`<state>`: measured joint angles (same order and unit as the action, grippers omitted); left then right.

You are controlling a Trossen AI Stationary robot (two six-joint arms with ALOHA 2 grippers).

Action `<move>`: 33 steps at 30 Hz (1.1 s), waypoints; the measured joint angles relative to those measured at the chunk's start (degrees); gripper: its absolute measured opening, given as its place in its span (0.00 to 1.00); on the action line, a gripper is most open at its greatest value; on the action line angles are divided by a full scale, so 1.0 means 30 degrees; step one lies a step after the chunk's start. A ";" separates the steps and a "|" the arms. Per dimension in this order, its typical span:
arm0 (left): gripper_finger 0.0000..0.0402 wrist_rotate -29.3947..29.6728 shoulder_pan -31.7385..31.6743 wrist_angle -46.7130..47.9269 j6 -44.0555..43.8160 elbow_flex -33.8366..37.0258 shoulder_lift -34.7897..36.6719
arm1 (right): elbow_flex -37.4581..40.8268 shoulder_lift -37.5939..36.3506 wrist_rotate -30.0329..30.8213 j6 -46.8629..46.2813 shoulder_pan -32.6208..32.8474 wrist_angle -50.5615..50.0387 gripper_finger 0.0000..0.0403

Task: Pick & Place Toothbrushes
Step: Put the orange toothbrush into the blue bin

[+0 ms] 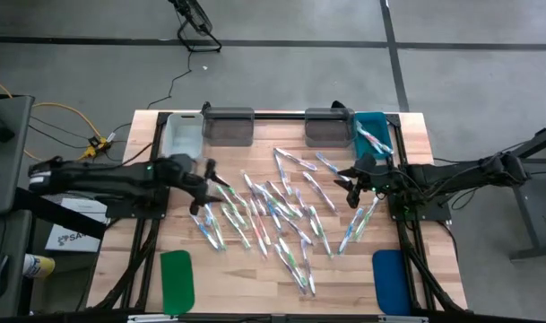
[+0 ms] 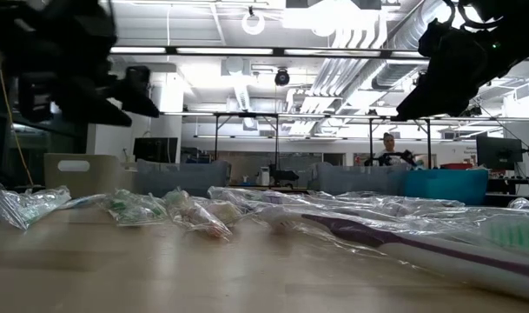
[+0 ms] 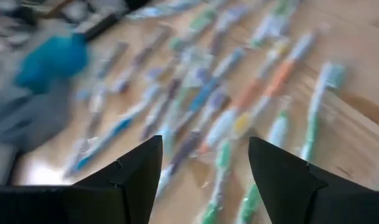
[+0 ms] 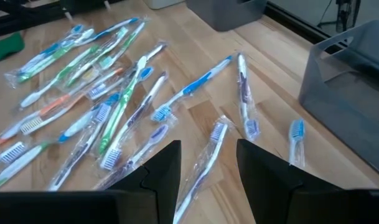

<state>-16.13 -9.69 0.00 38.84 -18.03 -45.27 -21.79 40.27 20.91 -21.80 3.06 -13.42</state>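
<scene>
From the overhead camera I see a light wooden slatted table [image 1: 416, 144] with four bins along its far edge: a whitish one [image 1: 183, 135] at about eleven o'clock, two grey ones [image 1: 229, 126] [image 1: 329, 126] either side of twelve, and a teal one [image 1: 373, 135] at one o'clock. The teal bin already has a couple of wrapped brushes in it; I cannot count them exactly. Two flat pads lie at the near edge, a green one [image 1: 177, 280] at seven o'clock and a blue one [image 1: 389, 280] at five o'clock. Nothing stands between either arm and the pile.

The clear-wrapped toothbrushes [image 1: 281, 211], thin sticks with green, blue, pink and orange accents, are scattered across the middle of the table. I make it roughly thirty, too overlapped for an exact count.

My left gripper [image 1: 208, 187] hangs over the nine o'clock side of the scatter with its jaws spread wide and nothing between them; its wrist camera shows green-handled brushes [image 3: 223, 162] lying below the gap, not touched.

My right gripper [image 1: 351, 187] hangs over the three o'clock side, jaws parted and empty. In its wrist camera one purple-handled wrapped brush [image 4: 205, 158] lies on the wood below, running into the gap between the fingers [image 4: 161, 171], clear of both.

In the low view a person [image 2: 387, 149] shows far off in the room.
</scene>
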 joint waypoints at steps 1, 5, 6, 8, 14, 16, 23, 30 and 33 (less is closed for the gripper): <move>0.58 -0.0634 0.0000 0.0072 0.0351 -0.0585 -0.1137 | 0.0003 0.0000 -0.0014 0.0000 -0.0001 -0.0003 0.37; 0.58 -0.2937 0.0000 0.0709 0.1911 -0.2987 -0.5507 | -0.0004 0.0000 -0.0017 0.0036 -0.0005 -0.0003 0.37; 0.58 -0.3277 0.0000 0.1151 0.2383 -0.3610 -0.6544 | 0.0003 0.0000 -0.0017 0.0134 -0.0005 -0.0003 0.37; 0.58 -0.3875 0.0000 0.2196 0.3363 -0.4965 -0.8480 | 0.0003 0.0000 -0.0025 0.0168 -0.0005 -0.0010 0.37; 0.58 -0.4313 0.0625 0.5840 0.6414 -0.8798 -1.3008 | 0.0003 0.0000 -0.0112 0.0211 -0.0005 -0.0027 0.37; 0.58 -0.4235 0.1143 0.6563 0.7486 -0.9774 -1.4034 | 0.0003 0.0000 -0.0112 0.0219 -0.0005 -0.0028 0.37; 0.58 -0.0467 0.3175 0.7704 0.9336 -1.2287 -1.6147 | 0.0003 0.0007 -0.0112 0.0226 -0.0012 -0.0058 0.37; 0.58 0.1086 0.4370 0.8175 0.9471 -1.3422 -1.7243 | 0.0017 0.0007 -0.0112 0.0226 -0.0012 -0.0076 0.37; 0.58 0.1144 0.4697 0.8220 0.9389 -1.3648 -1.7740 | 0.0017 0.0007 -0.0112 0.0226 -0.0012 -0.0087 0.37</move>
<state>-12.70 4.40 24.66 67.00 -58.97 -98.49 -21.74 40.29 20.58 -21.12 3.03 -13.68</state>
